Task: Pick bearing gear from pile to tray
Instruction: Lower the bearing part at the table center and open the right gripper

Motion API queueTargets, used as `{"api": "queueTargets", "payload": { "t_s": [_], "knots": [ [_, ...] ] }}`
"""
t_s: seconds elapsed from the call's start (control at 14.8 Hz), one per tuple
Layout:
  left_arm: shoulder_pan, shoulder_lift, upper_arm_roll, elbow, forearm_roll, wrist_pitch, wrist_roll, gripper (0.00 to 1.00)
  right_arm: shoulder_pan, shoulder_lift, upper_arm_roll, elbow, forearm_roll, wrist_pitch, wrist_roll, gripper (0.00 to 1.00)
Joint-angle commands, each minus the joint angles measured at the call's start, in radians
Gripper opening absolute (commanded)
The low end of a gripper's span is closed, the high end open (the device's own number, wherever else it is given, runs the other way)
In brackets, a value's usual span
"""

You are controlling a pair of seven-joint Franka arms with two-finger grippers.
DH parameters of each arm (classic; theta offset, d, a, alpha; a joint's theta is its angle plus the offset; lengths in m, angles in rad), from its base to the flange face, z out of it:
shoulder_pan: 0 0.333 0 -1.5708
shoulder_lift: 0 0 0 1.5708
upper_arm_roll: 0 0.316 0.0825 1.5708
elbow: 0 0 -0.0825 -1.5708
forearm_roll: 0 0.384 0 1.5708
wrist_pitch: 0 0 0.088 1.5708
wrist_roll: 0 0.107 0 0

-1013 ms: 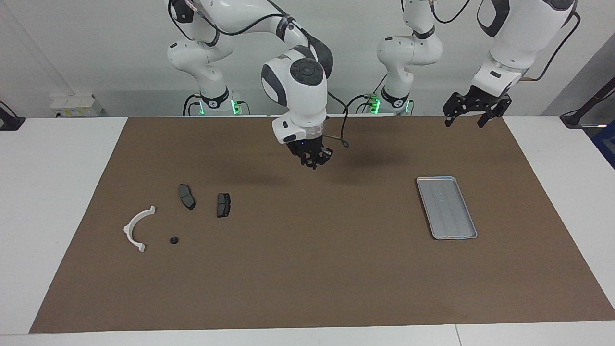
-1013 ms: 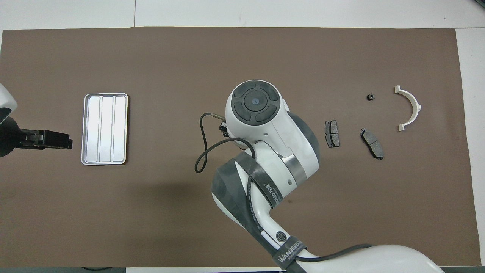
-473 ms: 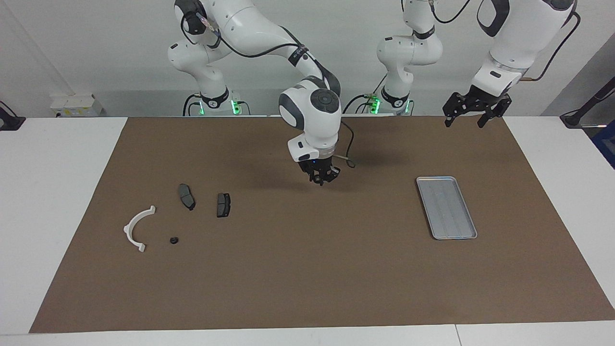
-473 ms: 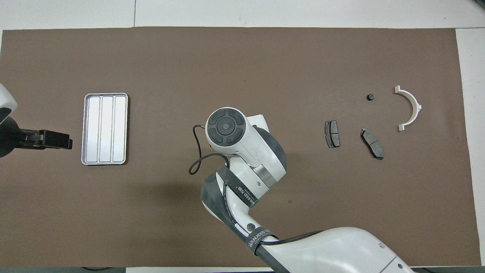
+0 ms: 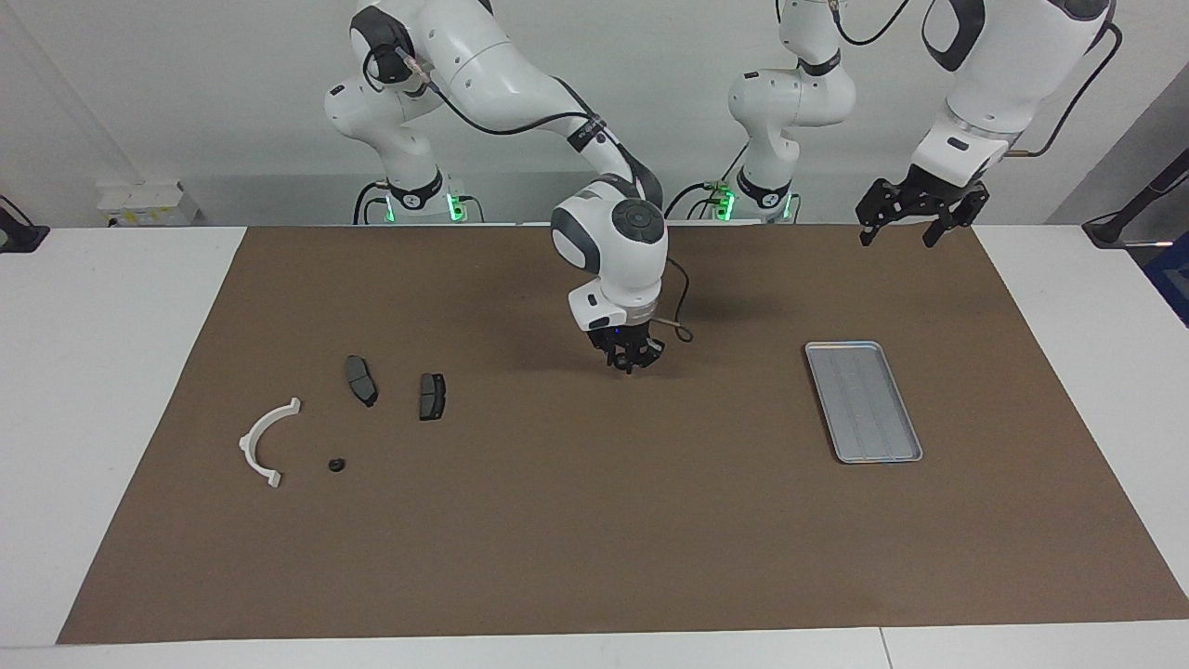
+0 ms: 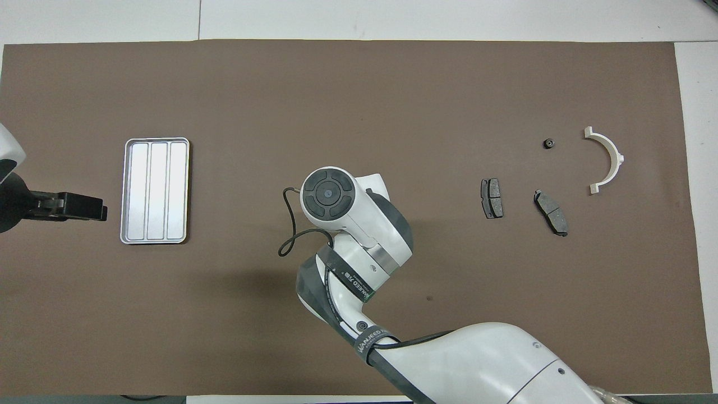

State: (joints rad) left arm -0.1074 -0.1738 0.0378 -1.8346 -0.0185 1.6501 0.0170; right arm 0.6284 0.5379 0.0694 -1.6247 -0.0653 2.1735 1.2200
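The pile lies toward the right arm's end of the mat: a white curved arc (image 5: 249,439) (image 6: 617,157), two dark brake pads (image 5: 360,380) (image 5: 431,396) and one small black gear (image 5: 336,465) (image 6: 549,143) beside the arc. The silver tray (image 5: 864,401) (image 6: 156,191) lies empty toward the left arm's end. My right gripper (image 5: 632,358) hangs low over the bare middle of the mat, between pile and tray; in the overhead view its wrist hides it. My left gripper (image 5: 910,218) (image 6: 73,206) is open and empty, and waits raised beside the tray.
A brown mat (image 5: 594,557) covers most of the white table. The right arm's cable loop (image 6: 291,241) hangs beside its wrist. The left arm's elbow stands near the mat's corner at the robots' edge.
My right gripper has moved from the mat's middle toward the tray's end and has come lower. The left arm, the pile and the tray have not moved.
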Motion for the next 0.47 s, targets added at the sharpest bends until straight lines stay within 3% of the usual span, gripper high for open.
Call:
{"api": "queueTargets", "payload": {
  "t_s": [0.0, 0.41],
  "knots": [
    [0.003, -0.003, 0.001, 0.003, -0.014, -0.007, 0.009, 1.00, -0.003, 0.010, 0.001, -0.001, -0.024, 0.038, 0.029, 0.00],
    [0.000, -0.016, -0.003, -0.002, -0.014, -0.090, 0.008, 1.00, -0.015, 0.042, 0.001, -0.010, -0.054, 0.089, 0.044, 0.00]
  ]
}}
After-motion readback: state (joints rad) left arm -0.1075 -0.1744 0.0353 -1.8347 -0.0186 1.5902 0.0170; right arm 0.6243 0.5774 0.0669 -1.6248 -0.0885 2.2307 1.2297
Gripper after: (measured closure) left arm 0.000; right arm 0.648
